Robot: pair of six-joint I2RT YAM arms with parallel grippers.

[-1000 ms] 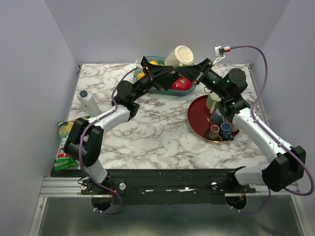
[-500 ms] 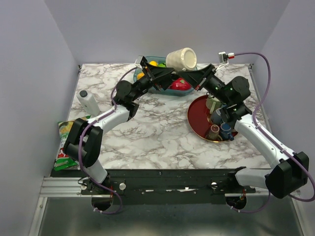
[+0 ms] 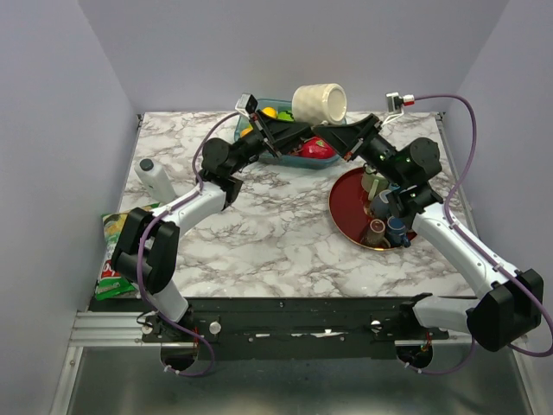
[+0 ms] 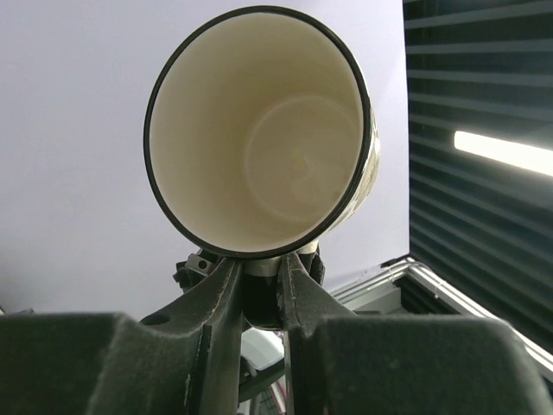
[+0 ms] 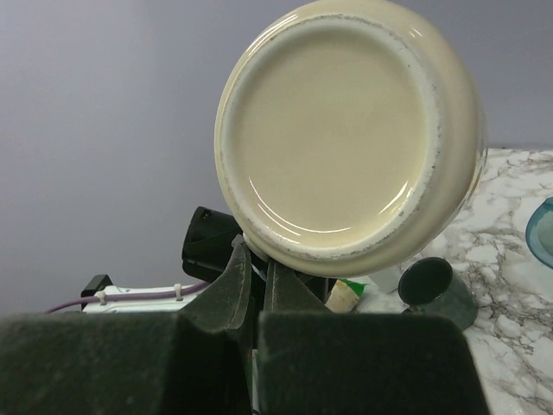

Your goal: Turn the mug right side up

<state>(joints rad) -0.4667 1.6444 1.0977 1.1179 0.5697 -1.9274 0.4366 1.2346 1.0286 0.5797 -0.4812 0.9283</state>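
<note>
A cream mug hangs in the air above the back of the table, lying on its side. Its mouth faces my left wrist camera and its base faces my right one. My right gripper comes from the right and is shut on the handle under the mug. From the left, my left gripper has its fingers drawn in on the same handle, a pale piece of which shows between the tips.
Under the arms a teal bowl holds fruit and a red item. A dark red plate carries several small cups. A white bottle and a green snack bag lie left.
The mug has turned from base-up toward lying on its side. My left gripper's jaws have narrowed from wide open onto the handle. My right wrist has shifted right.
</note>
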